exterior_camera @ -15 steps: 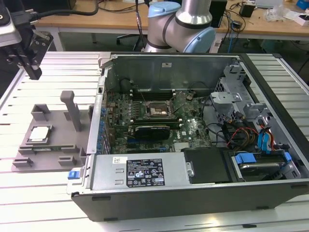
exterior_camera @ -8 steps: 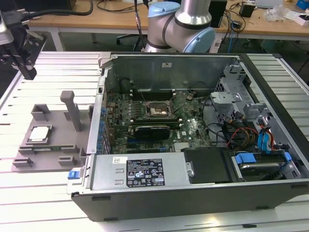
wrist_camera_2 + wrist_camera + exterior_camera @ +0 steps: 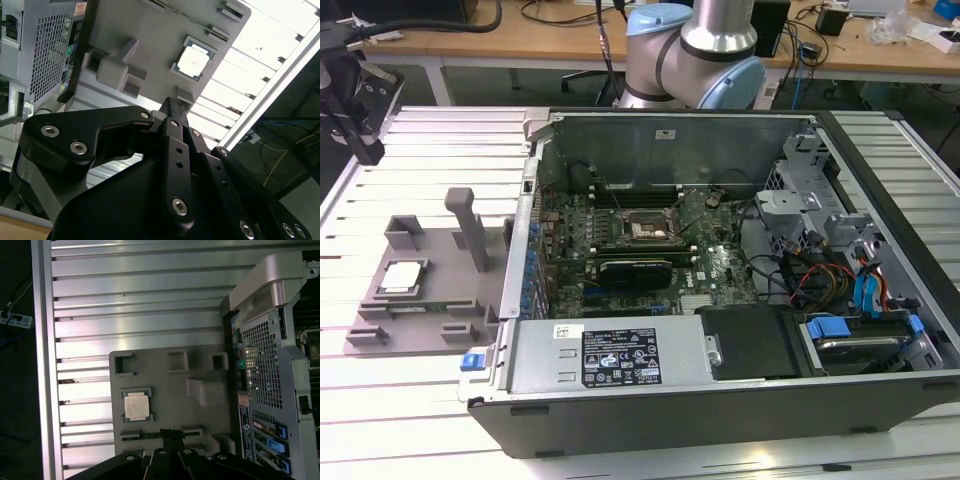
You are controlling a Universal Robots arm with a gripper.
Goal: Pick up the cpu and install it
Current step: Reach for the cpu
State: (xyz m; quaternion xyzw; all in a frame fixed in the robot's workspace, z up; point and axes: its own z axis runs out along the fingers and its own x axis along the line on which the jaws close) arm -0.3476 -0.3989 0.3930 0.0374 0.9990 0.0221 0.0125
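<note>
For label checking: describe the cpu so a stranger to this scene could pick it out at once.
At the exterior view's left of the open computer case lies a grey plastic tray. The cpu sits flat in a square recess on it. It alone is shiny silvery metal; its neighbours are grey plastic blocks and an upright post.

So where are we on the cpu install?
Nothing done yet. The cpu lies in the grey tray, untouched. The gripper hangs clear of it, fingers together, holding nothing. Left: the pickup, and seating it in the motherboard socket inside the open case.
</note>
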